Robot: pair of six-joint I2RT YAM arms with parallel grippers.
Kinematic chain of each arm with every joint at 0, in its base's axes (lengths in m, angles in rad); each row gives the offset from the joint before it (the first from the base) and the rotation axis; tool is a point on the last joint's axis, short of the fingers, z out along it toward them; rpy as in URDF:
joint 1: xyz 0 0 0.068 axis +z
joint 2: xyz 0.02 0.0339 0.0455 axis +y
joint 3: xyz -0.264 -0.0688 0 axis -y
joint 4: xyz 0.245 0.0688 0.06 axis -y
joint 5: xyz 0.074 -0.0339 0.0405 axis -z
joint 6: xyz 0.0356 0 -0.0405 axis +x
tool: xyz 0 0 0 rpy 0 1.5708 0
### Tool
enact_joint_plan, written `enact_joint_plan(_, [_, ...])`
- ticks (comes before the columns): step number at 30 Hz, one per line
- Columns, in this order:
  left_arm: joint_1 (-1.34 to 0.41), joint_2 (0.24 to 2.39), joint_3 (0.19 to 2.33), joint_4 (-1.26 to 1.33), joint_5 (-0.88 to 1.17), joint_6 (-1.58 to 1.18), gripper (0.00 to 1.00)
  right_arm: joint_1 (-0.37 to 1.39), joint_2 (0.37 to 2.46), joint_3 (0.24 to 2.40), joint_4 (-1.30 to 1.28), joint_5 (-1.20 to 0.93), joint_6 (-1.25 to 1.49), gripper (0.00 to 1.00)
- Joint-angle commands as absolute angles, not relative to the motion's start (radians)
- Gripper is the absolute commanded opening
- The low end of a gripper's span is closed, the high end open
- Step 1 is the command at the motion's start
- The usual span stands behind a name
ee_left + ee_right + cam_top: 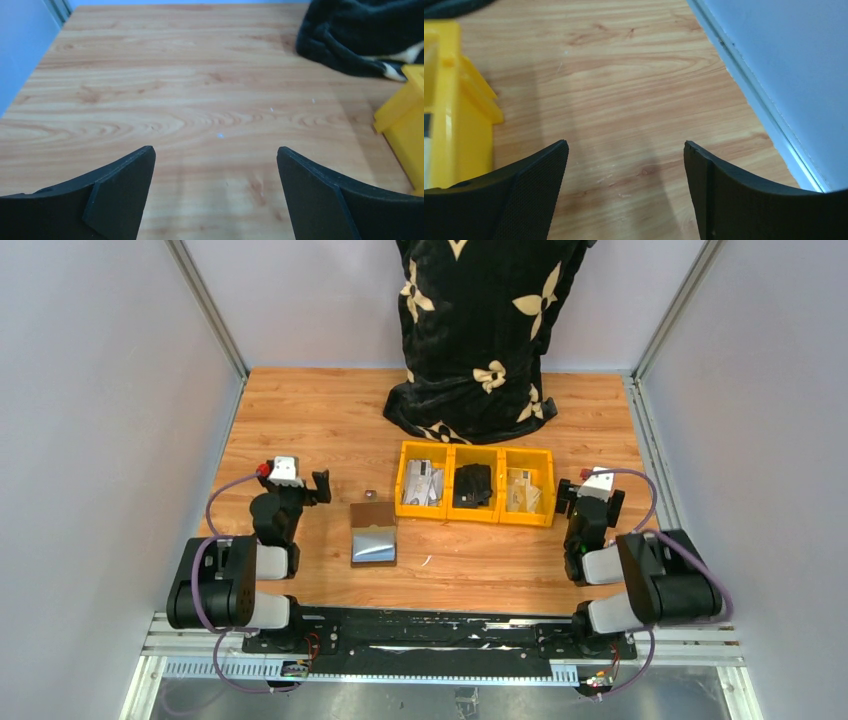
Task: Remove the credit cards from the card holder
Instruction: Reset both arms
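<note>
The card holder [373, 532] lies open on the table, its brown flap toward the back and its shiny silver inner side toward the front. Grey cards [424, 483] lie in the left compartment of the yellow bins [476, 515], and tan cards [522, 491] in the right one. My left gripper [292, 483] is open and empty, left of the card holder; its wrist view shows bare table between the fingers [215, 150]. My right gripper [592, 497] is open and empty, right of the bins [625, 145].
A black object [473, 483] fills the middle bin compartment. A black cloth with tan flowers [480, 330] stands behind the bins and shows in the left wrist view [360, 35]. A small object [369, 494] lies behind the card holder. Grey walls close both sides.
</note>
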State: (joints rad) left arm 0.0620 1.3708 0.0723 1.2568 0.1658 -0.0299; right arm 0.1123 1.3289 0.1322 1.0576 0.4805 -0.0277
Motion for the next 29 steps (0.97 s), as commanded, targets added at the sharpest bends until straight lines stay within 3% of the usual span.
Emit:
enact_joint_plan(1, [0.039,1.377,0.173,1.139,0.07,-0.002,1.0,0.114,1.467,0.099,1.374,0.397,-0.123,0.91])
enact_joint_plan(4, [0.035,1.374,0.176,1.121,0.083,-0.001,1.0,0.033,1.362,0.206,0.99,0.321,-0.013,0.91])
enact_joint_plan(8, [0.036,1.372,0.181,1.109,0.084,0.0,1.0,0.05,1.429,0.18,1.151,0.34,-0.053,0.92])
enact_joint_plan(29, [0.01,1.374,0.196,1.077,0.06,0.041,1.0,0.052,1.419,0.187,1.121,0.329,-0.057,0.94])
